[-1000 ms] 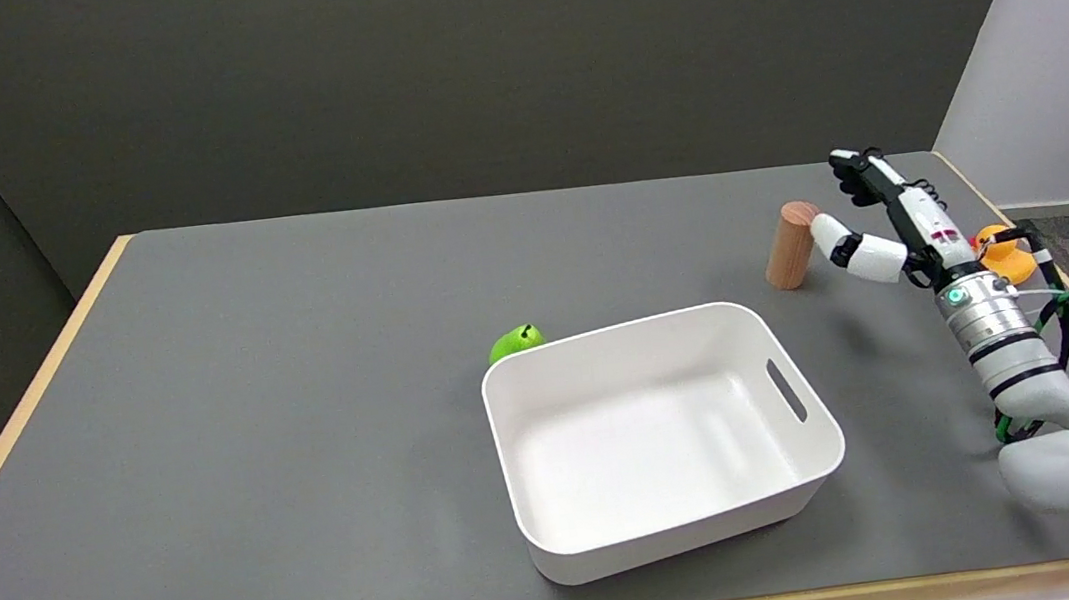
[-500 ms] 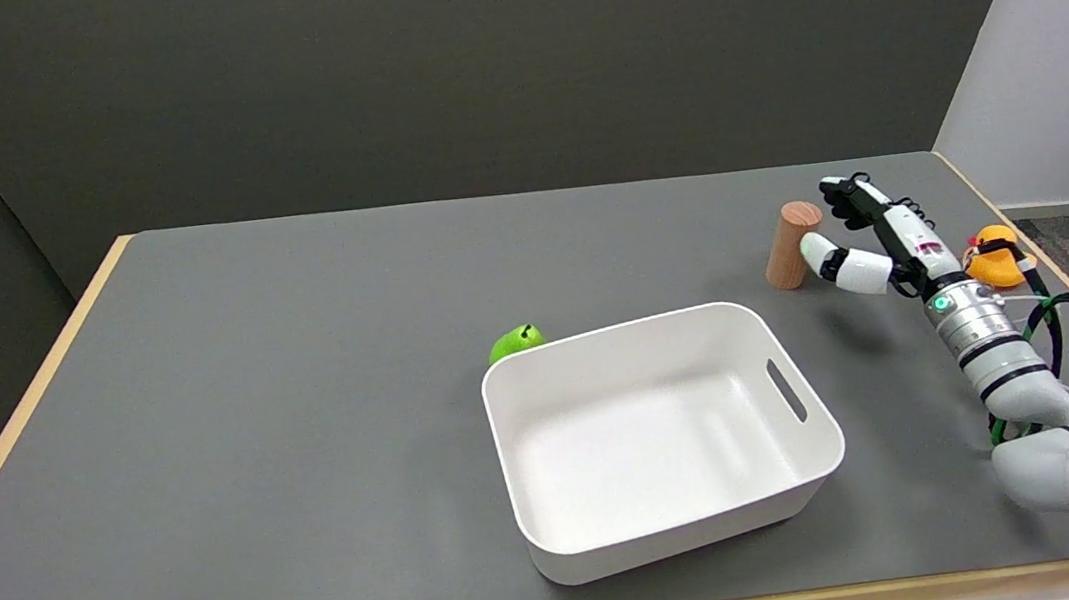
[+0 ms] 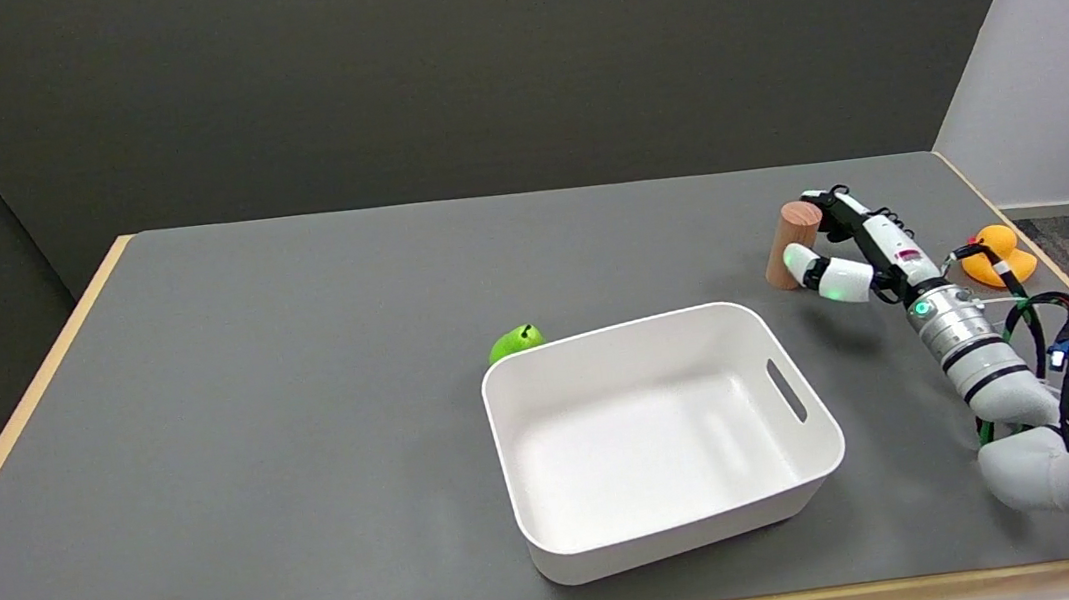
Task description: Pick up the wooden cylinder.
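Observation:
The wooden cylinder (image 3: pixel 787 231) stands upright on the grey table (image 3: pixel 303 387) at the far right. My right hand (image 3: pixel 853 249) reaches in from the lower right and brackets it. The white thumb (image 3: pixel 802 262) lies against its near right side, low down. The black fingers (image 3: pixel 831 209) curve by its top at the far right. The fingers are still spread around the cylinder, which rests on the table. Whether they press on it is unclear.
A white bin (image 3: pixel 618 328) with a slot handle sits in front of the cylinder, left of my forearm. A green toy (image 3: pixel 516 341) lies behind the bin's far left corner. A yellow rubber duck (image 3: pixel 997 253) sits near the table's right edge, beside my wrist.
My right hand has moved left toward the cylinder, and its thumb and fingers have come in around it. The cylinder has not moved.

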### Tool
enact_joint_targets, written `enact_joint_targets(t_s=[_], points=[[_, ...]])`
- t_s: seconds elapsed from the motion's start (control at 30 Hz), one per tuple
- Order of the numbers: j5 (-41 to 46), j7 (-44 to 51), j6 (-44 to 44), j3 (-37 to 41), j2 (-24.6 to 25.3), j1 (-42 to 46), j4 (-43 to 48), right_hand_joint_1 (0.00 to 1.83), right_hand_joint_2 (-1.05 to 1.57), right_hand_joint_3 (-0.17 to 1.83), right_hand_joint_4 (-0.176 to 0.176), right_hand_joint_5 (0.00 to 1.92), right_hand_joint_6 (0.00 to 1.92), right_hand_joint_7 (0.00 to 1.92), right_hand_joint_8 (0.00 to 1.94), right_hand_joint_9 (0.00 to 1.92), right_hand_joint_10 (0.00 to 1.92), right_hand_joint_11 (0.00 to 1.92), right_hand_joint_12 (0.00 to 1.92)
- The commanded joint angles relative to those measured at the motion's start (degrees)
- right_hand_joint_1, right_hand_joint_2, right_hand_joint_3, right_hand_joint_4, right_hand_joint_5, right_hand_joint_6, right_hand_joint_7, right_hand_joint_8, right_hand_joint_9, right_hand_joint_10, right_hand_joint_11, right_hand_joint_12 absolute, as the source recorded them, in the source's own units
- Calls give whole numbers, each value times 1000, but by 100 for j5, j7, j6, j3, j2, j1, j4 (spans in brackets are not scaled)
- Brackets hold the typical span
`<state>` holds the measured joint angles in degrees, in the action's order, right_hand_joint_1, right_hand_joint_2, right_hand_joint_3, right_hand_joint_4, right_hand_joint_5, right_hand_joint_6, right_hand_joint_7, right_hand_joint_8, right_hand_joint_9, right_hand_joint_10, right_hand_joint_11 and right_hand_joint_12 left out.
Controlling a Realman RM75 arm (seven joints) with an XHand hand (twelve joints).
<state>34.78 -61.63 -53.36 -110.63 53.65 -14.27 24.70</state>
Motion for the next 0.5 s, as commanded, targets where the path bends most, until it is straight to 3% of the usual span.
enact_joint_targets(t_s=[0.03,0.3,0.43,0.5], points=[[-25,6,175,-266,96,-153,-72,517,661,872,-24,266,483,354,366,266,773,116,1247],[-25,6,165,-281,120,-168,-79,621,739,864,-22,368,715,454,466,365,874,153,1270],[-25,6,143,-280,143,-160,-79,637,779,936,-32,479,1025,550,621,471,941,185,1307],[-25,21,134,-280,151,-160,-79,834,1083,462,14,583,1446,607,754,502,1006,202,1344]])
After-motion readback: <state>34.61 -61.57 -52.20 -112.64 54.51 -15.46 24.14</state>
